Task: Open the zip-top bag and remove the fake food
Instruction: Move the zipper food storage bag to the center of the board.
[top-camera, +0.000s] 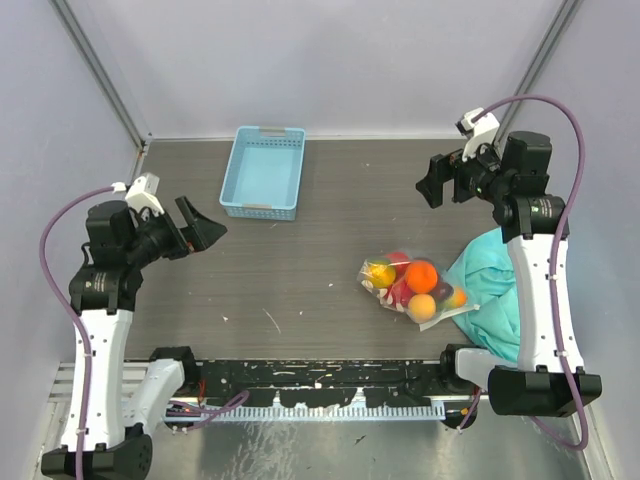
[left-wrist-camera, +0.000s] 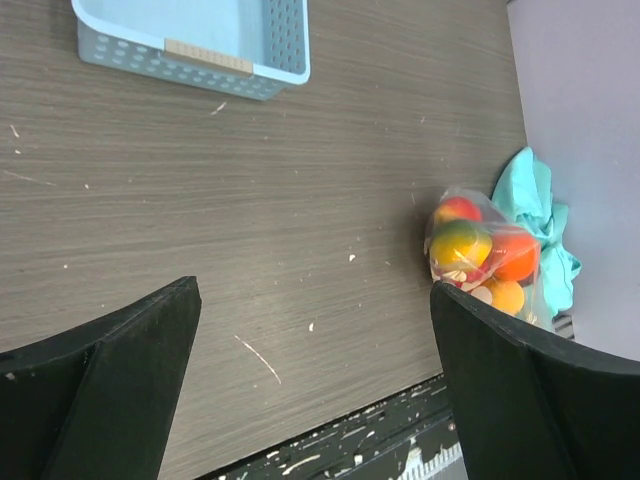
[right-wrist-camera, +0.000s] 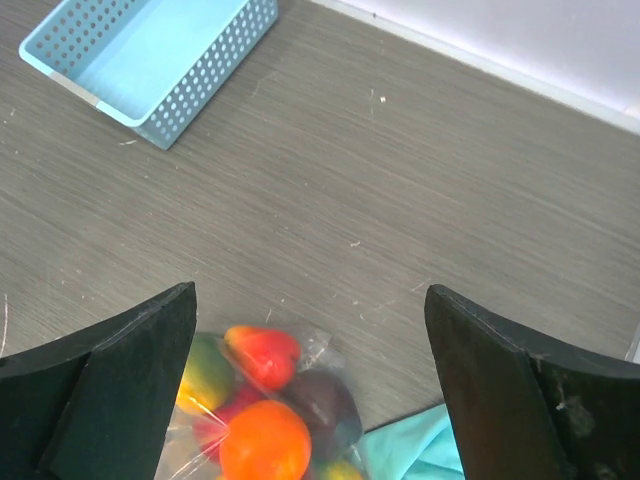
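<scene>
Bag (top-camera: 392, 290) of food (top-camera: 421, 276) lies on the counter (top-camera: 330, 220) at our right, touching the cloth (top-camera: 492, 295), just on the near side of the right gripper (top-camera: 430, 188) and well apart from the left gripper (top-camera: 205, 225); both stand spread and empty, so we judge the right one closer.

Glossy plastic fake food (top-camera: 421, 277) in clear zip-top bag (top-camera: 375, 288), matt wood-grain table (top-camera: 330, 220)
</scene>
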